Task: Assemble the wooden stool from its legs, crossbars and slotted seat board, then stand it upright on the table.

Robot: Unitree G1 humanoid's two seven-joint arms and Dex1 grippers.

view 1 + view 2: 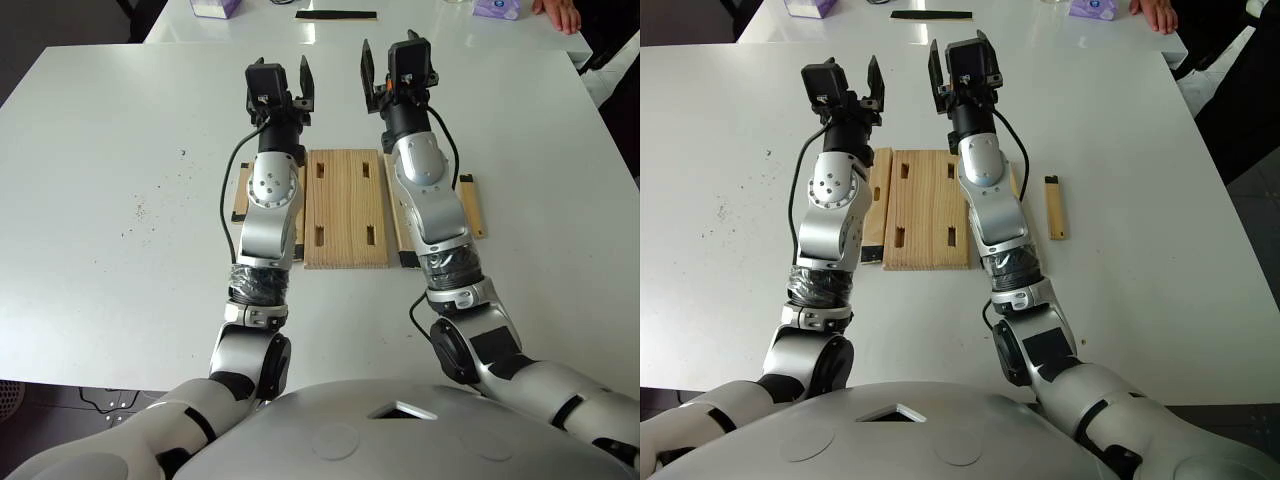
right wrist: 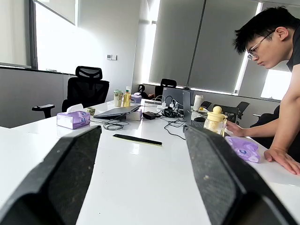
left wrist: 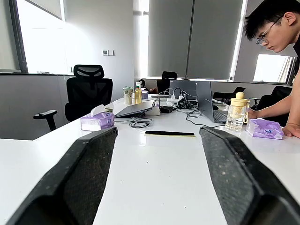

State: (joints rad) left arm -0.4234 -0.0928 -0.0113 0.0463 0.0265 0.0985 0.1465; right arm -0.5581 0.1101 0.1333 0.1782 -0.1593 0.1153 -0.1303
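Note:
The slotted seat board (image 1: 345,210) lies flat on the white table (image 1: 120,250) between my two forearms. Wooden bars (image 1: 240,195) lie against its left side, partly under my left arm. Another bar (image 1: 393,220) hugs the board's right edge under my right arm, and a short bar with dark ends (image 1: 1055,207) lies apart farther right. My left gripper (image 1: 282,70) hovers beyond the board's far left corner, open and holding nothing. Just beyond the far right corner my right gripper (image 1: 396,50) is likewise open and holding nothing. Both wrist views look out between spread fingers (image 3: 84,183) (image 2: 65,183).
A thin black strip (image 1: 335,15) lies on the table farther back. Tissue boxes stand at the far left (image 1: 215,8) and far right (image 1: 497,9). Laptops, cables and a bottle (image 3: 236,112) crowd the far end. Bare tabletop extends to both sides.

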